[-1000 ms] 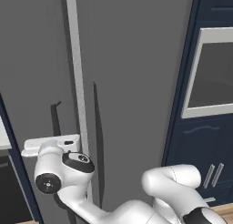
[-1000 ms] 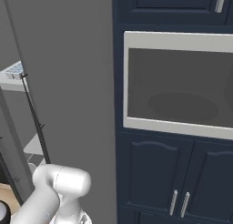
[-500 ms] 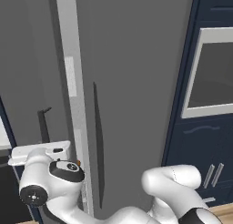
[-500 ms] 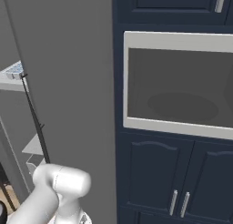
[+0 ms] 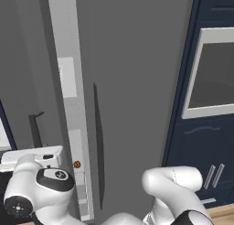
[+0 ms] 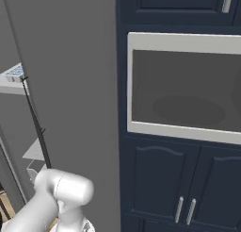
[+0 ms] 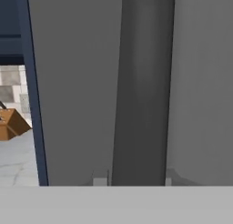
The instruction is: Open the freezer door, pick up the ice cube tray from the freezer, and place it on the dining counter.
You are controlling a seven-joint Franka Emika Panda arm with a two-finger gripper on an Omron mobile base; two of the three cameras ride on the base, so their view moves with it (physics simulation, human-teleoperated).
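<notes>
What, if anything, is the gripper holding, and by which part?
The gripper is closed on the freezer door, gripping its long black vertical bar handle.

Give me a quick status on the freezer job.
End effector shut on the door handle. Freezer door partly open, shelves showing in the gap. Ice cube tray on its shelf, untouched. Nothing in the way.

Dark grey freezer door, black handle
</notes>
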